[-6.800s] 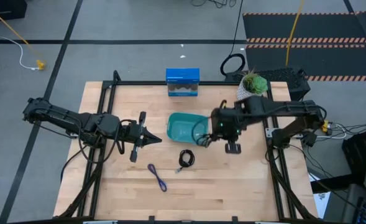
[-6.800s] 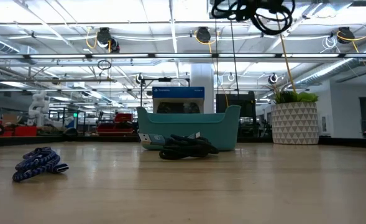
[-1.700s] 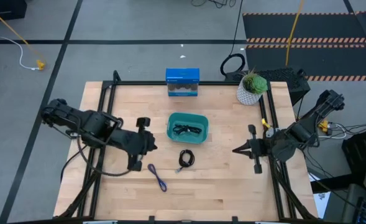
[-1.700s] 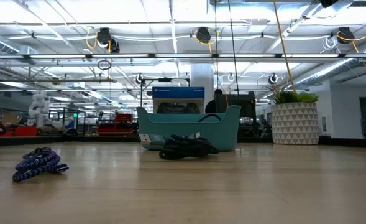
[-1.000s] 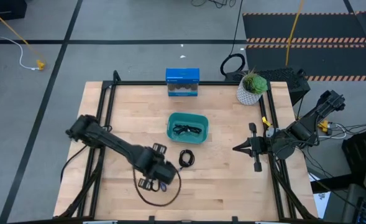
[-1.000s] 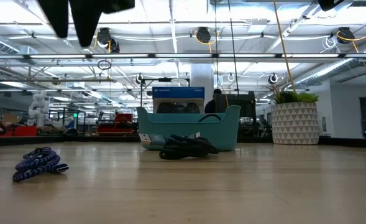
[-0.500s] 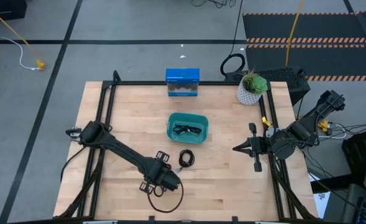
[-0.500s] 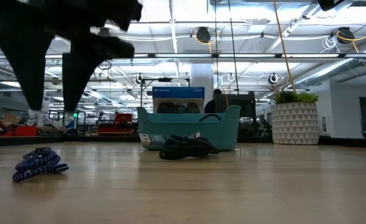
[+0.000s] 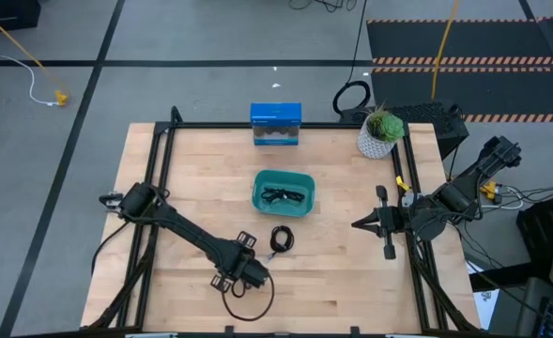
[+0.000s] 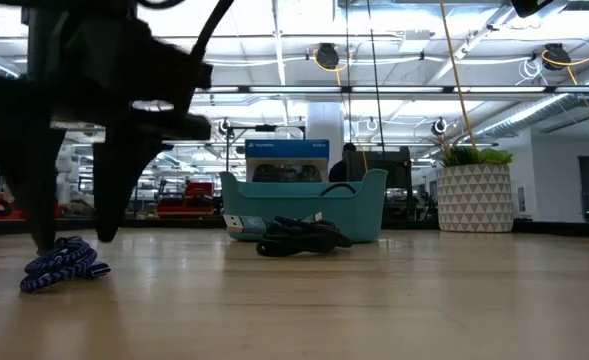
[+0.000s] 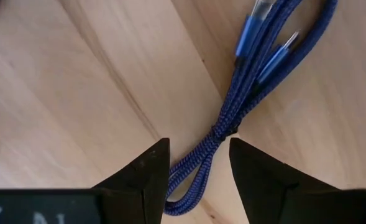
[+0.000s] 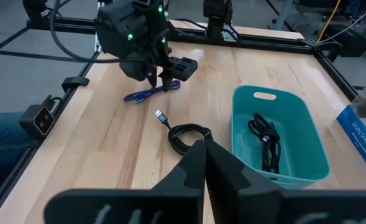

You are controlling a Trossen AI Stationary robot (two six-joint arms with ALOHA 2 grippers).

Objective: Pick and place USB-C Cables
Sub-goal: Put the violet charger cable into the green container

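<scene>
A blue-purple USB-C cable (image 11: 232, 118) lies bundled on the wooden table near its front left. My left gripper (image 10: 74, 240) points down over it, open. Its two fingers (image 11: 148, 171) stand on either side of the bundle's narrow middle, and I see no touch. In the high view the gripper (image 9: 241, 275) hides this cable. A coiled black cable (image 9: 282, 239) lies flat just in front of the teal bin (image 9: 259, 197). Another black cable (image 12: 266, 140) lies inside the bin. My right gripper (image 9: 360, 225) waits shut at the table's right side.
A blue box (image 9: 276, 124) stands at the far edge behind the bin, and a potted plant (image 9: 379, 131) at the far right corner. A large black cable loop (image 9: 351, 97) lies beyond the far edge. Black frame rails (image 9: 159, 178) run along the table's sides.
My left gripper has come down from well above the table, moving a little toward the near edge. Its fingers now stand on either side of the blue-purple cable. One black cable has moved from my right gripper into the teal bin.
</scene>
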